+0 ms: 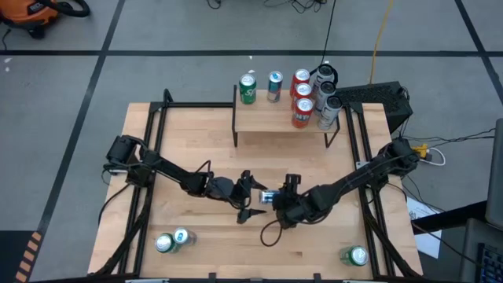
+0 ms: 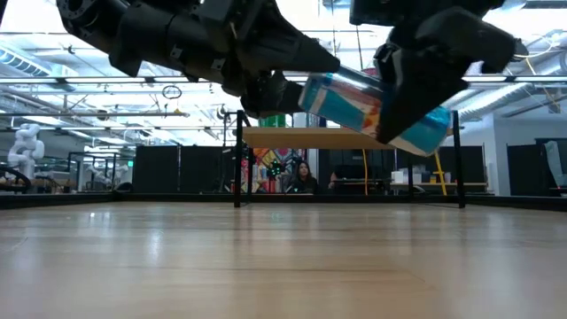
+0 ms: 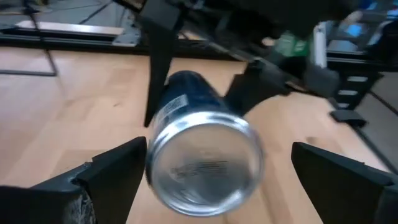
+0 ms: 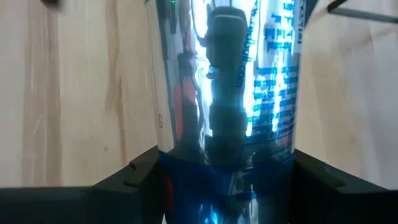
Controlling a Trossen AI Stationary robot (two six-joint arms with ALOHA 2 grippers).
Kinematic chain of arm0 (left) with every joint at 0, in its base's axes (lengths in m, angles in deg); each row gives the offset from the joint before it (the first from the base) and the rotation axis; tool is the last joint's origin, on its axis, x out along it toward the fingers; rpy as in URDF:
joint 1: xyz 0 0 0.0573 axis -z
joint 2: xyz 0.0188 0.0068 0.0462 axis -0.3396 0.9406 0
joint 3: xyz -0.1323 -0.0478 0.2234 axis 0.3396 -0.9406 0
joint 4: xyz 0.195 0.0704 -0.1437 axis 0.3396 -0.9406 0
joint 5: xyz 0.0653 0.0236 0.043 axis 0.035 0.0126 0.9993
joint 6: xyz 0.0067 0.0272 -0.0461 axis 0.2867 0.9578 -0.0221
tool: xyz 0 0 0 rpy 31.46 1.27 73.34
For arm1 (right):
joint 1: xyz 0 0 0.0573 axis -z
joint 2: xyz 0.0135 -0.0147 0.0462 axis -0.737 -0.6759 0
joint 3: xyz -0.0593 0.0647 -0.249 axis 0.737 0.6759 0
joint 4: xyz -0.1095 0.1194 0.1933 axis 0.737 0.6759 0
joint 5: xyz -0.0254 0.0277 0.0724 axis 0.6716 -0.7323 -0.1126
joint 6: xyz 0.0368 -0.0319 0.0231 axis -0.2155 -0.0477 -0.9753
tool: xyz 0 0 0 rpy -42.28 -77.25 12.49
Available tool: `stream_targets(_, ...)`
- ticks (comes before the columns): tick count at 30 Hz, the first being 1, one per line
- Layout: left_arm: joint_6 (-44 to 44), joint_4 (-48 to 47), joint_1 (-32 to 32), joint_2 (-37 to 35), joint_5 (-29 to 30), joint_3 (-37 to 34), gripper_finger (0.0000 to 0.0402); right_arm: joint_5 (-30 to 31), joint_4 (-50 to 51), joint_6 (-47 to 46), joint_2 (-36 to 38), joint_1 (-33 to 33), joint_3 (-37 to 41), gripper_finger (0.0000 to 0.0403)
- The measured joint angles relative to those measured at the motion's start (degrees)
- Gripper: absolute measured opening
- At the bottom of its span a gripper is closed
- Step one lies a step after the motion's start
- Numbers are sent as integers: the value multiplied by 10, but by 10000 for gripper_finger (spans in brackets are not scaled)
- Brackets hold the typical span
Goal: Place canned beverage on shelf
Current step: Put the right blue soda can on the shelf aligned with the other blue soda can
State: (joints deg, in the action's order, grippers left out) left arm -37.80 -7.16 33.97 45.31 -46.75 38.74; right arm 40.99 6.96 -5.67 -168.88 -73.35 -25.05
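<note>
- I see the right gripper (image 1: 277,199) clamped on the blue can (image 1: 268,197), held tilted above the table (image 1: 196,141).
- The left gripper (image 1: 253,196) has its jaws wide around the can's end, not touching.

Overhead strip lights (image 2: 106,62) are shining evenly across the room in the low view, and the desk (image 2: 266,266) is reflecting them as a soft pale sheen. The arms there are showing as dark, backlit shapes. From above, the desk (image 1: 204,149) is lying evenly lit, with only faint shadows falling beneath the arms. In the left wrist view the can (image 3: 199,149) is blurring, its end a dull silver-grey. In the right wrist view the can (image 4: 230,93) is sitting very close, mirroring bright streaks.
</note>
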Motion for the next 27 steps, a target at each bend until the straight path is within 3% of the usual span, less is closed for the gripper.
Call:
stream_targets(7,-1,-1,-12,0,10,0,391,-2,-21,20,0,4,0,226)
stream_targets(20,0,2,-13,0,-4,0,231,-1,-19,16,0,4,0,228)
stream_targets(27,11,15,-13,0,27,0,219,-6,-11,-11,11,4,0,258)
